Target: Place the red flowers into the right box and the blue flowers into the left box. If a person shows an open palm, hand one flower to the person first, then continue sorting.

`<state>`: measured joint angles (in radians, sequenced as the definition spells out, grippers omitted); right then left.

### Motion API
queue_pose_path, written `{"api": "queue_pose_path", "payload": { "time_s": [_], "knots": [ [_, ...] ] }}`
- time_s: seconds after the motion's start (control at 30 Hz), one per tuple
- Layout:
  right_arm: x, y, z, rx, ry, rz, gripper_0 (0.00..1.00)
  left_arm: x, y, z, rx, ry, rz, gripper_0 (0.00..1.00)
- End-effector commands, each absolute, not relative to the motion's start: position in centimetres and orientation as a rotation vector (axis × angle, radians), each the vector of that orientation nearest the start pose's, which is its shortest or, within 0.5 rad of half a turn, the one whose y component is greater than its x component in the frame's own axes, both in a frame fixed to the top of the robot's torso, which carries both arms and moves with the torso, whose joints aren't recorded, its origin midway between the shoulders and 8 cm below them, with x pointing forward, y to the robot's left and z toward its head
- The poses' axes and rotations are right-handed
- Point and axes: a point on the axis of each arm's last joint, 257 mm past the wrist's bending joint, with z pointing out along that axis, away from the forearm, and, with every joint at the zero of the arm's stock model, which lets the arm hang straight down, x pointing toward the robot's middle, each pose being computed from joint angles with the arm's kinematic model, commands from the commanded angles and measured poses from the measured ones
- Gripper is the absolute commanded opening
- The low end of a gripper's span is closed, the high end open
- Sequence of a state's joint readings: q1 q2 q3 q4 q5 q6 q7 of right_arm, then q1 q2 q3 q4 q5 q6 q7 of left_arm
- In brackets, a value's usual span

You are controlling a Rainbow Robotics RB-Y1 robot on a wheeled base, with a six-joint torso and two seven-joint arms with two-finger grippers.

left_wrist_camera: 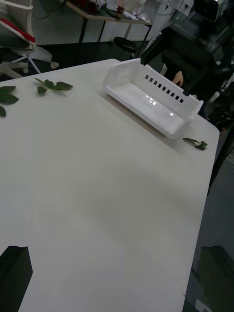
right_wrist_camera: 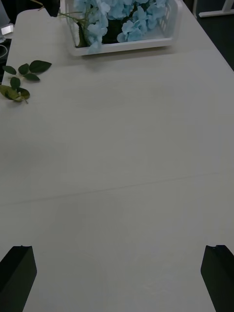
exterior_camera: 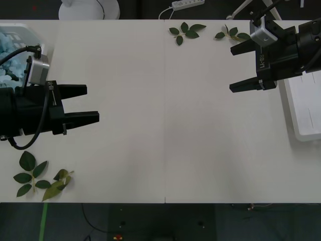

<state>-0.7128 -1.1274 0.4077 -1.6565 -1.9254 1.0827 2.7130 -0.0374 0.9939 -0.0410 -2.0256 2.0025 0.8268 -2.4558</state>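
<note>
Both tools sit closest to the front camera, so we start there, left to right. Our left tool (exterior_camera: 93, 104) hovers over the left side of the white surface (exterior_camera: 165, 125), jaws spread, nothing between them. Behind it, at the far left corner, the left box (exterior_camera: 37, 37) holds the blue flowers (exterior_camera: 10, 50); the right wrist view shows them piled inside (right_wrist_camera: 122, 19), heads bunched together, one stem and bloom drooping over the rim of the box (right_wrist_camera: 122, 48). Loose leaf sprigs (exterior_camera: 40, 178) lie near the front left edge, more sprigs (exterior_camera: 186, 31) at the far middle. Our right tool (exterior_camera: 235, 68) hangs over the right side, jaws wide apart, empty. Just beside it the right box (exterior_camera: 306, 110) sits at the right edge; the left wrist view shows it (left_wrist_camera: 151, 97) with a bare floor. We see no red flowers anywhere, and no open palm.

We judge the sorting near done or done: all visible blooms are already in the left box. The flowers look light, soft and springy; heads would crush or shed, leaves slip. We'd grip the thin stalk just below the head, gently.
</note>
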Motion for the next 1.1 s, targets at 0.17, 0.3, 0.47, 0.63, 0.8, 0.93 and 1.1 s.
{"api": "queue_pose_path", "payload": {
  "time_s": [0.17, 0.3, 0.47, 0.63, 0.8, 0.93, 1.1],
  "knots": [
    [46.9, -12.8, -2.9, -1.567, 1.451, 0.425, 1.0, 37.6, 12.9, -6.7, 0.933, 1.627, -0.978, 1.0],
    [46.9, -12.8, -2.9, -1.567, 1.451, 0.425, 1.0, 36.3, 14.0, -6.4, 1.002, 1.595, -1.023, 1.0],
    [46.9, -12.8, -2.9, -1.567, 1.451, 0.425, 1.0, 34.4, 14.8, -6.1, 1.09, 1.543, -1.077, 1.0],
    [46.9, -12.8, -2.9, -1.567, 1.451, 0.425, 1.0, 33.9, 14.5, -5.7, 1.132, 1.487, -1.064, 1.0],
    [46.9, -12.8, -2.9, -1.567, 1.451, 0.425, 1.0, 34.1, 14.6, -5.7, 1.121, 1.492, -1.061, 1.0],
    [46.9, -12.8, -2.9, -1.567, 1.451, 0.425, 1.0, 34.1, 14.6, -5.8, 1.12, 1.493, -1.062, 1.0],
    [46.9, -12.8, -2.9, -1.567, 1.451, 0.425, 1.0, 34.1, 14.6, -5.8, 1.12, 1.493, -1.062, 1.0]
  ]
}}
